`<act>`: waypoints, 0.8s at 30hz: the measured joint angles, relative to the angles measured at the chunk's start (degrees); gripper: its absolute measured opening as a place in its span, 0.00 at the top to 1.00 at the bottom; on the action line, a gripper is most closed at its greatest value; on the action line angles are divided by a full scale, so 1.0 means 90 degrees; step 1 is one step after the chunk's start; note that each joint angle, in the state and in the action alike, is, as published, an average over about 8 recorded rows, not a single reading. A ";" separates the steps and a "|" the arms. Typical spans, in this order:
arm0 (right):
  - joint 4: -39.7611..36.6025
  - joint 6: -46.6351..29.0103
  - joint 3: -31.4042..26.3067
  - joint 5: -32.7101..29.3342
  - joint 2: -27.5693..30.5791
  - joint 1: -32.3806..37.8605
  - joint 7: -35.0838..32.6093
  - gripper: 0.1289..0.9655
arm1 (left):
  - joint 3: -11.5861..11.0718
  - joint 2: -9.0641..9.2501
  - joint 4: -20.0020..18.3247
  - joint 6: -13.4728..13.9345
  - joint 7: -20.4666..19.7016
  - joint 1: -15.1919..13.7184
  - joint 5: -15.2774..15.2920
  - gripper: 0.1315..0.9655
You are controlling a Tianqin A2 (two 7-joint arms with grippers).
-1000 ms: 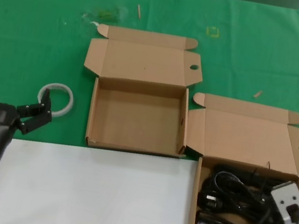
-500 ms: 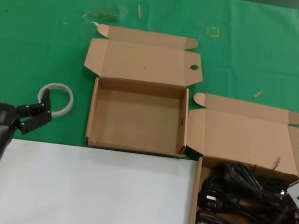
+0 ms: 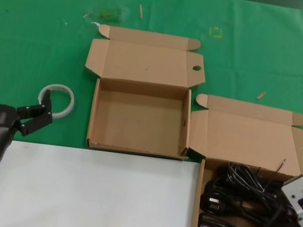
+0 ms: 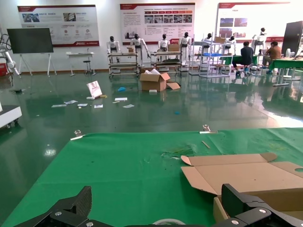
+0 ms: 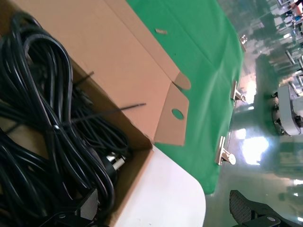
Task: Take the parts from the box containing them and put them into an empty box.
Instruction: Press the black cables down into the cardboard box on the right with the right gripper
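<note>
Head view: a green cloth covers the far part of the tabletop (image 3: 32,22), and a bare white strip runs along the near edge. Two open brown cardboard boxes sit there. The empty box (image 3: 139,117) stands on the green cloth near the middle, its lid flaps folded back. The second box (image 3: 196,207) rests on the white strip to the right and nearer, and it holds the black power cords (image 3: 243,209), a tangle of thin rubbery cable with chunky plugs. The right arm's own cable hangs over the near wall of that box. The right claw (image 3: 302,215) sits at the right edge of the full box, against the cords; its fingers are hidden here, so I cannot tell how far apart they stand. The left claw (image 3: 6,106) waits over the near left of the tabletop, its black fingers spread wide with nothing between them. A white ring of tape (image 3: 57,100) lies on the green cloth just beyond it.

Left wrist view: the two dark fingertips (image 4: 75,208) are spread far apart over the green cloth, gripping nothing, with the empty box's flaps ahead.

Right wrist view: the cords (image 5: 42,123) fill the box (image 5: 142,80) close to the camera. One black fingertip (image 5: 251,208) stands outside the box wall, well apart from the other, dark one (image 5: 71,215) down among the cables; whether a cord is caught cannot be told.
</note>
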 joint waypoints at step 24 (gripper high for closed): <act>-0.0032 -0.0127 -0.1013 0.0000 -0.0009 -0.0102 0.1654 0.03 | 0.0000 0.0000 0.0000 0.0000 0.0000 0.0000 0.0000 0.00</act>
